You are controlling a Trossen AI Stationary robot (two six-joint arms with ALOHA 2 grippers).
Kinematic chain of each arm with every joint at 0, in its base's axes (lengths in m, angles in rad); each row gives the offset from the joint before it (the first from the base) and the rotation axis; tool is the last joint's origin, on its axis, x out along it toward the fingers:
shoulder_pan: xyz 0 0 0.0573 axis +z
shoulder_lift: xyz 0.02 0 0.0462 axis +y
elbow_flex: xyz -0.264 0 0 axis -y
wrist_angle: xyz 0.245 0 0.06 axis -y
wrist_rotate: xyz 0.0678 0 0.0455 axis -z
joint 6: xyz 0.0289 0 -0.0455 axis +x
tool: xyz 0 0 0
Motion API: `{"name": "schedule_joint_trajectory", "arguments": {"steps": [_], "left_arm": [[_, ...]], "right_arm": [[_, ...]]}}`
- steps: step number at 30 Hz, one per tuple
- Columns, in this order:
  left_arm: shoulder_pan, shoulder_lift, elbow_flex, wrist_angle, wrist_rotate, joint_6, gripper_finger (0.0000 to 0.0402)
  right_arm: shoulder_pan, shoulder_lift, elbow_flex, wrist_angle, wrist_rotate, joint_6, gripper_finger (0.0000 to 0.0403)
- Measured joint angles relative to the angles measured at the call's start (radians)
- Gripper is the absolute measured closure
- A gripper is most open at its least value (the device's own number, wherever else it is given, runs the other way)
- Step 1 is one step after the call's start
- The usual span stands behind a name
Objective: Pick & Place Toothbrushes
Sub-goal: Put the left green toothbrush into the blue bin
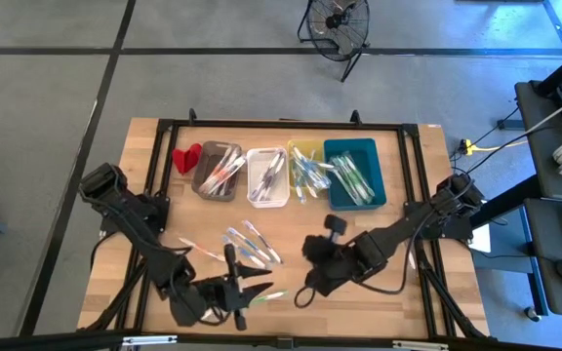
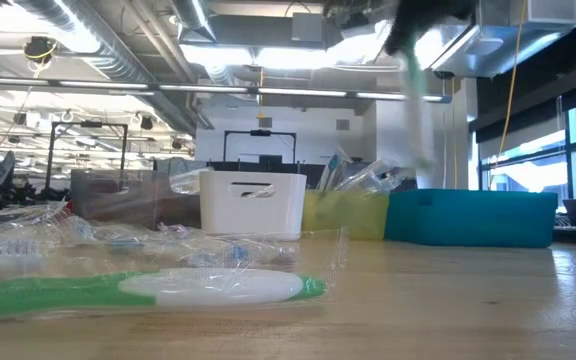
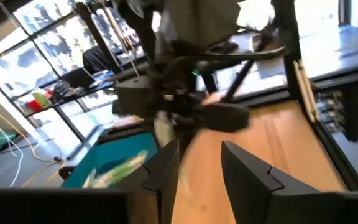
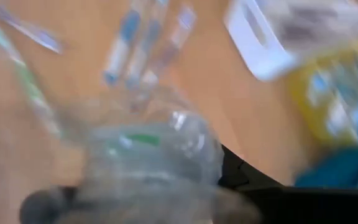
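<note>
Care was what the carry needed: the right gripper point(image 1: 322, 255), mid-table, clenched a wrapped green toothbrush point(image 4: 138, 142) bound for the teal bin point(image 1: 355, 172), best released low inside. The left gripper point(image 3: 199, 163) hung parted and empty near the front edge, above loose toothbrushes point(image 1: 252, 242).

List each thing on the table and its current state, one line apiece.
grey bin: holds toothbrushes.
white bin: holds toothbrushes.
yellow bin: holds toothbrushes.
teal bin: holds green toothbrushes.
loose toothbrushes: lying flat on the table.
left gripper: open, high above a green toothbrush.
right gripper: shut on a wrapped green toothbrush.
</note>
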Motion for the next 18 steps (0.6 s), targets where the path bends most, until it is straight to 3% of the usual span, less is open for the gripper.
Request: {"name": "schedule_joint_trajectory", "arguments": {"steps": [6, 11, 18], "left_arm": [[-0.031, 0.0, 0.0, -0.14, -0.003, -0.078, 0.0281], [-0.057, 0.0, 0.0, -0.219, -0.003, -0.163, 0.0283], [-0.083, 0.0, 0.0, -0.336, -0.002, -0.229, 0.0282]], "right_arm": [[-0.056, 0.0, 0.0, -0.241, -0.103, 0.115, 0.0379], [-0.134, -0.028, 0.0, -0.366, -0.274, 0.129, 0.0379], [-0.287, -0.107, 0.0, -0.553, -0.294, 0.127, 0.0379]]}}
